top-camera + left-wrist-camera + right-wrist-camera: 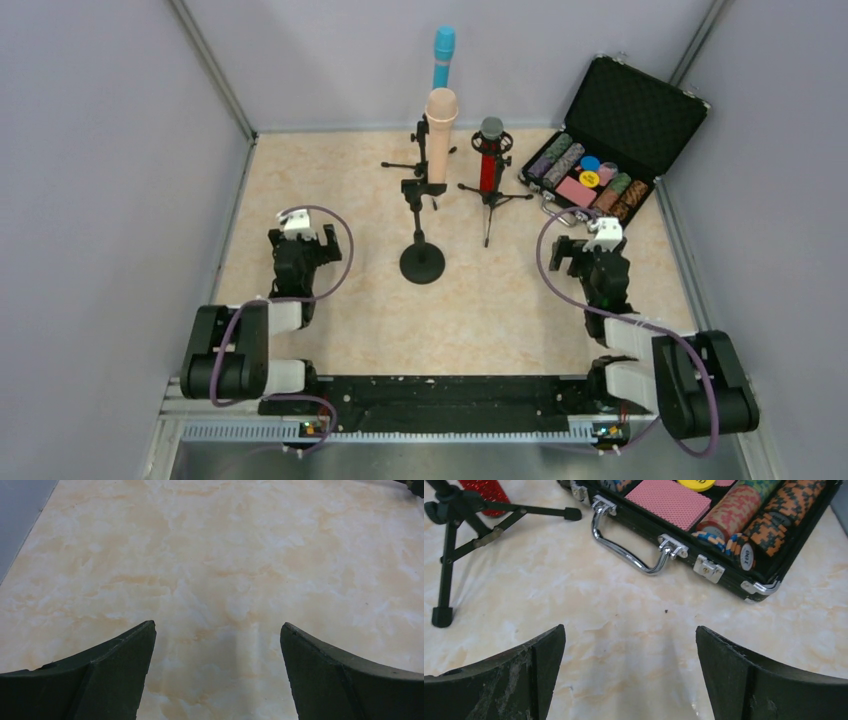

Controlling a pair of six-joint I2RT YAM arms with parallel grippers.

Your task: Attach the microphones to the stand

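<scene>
Your left hand [217, 630] and right hand [630, 630] hang released, so a careless right swing could topple the tripod [451, 507] at ten o'clock.

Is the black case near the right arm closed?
No, the case lid stands raised open, with rows of poker chips and a pink deck visible inside.

Left gripper [217, 624] spread wide, right gripper [629, 627] likewise (both empty), each aimed forward
</scene>
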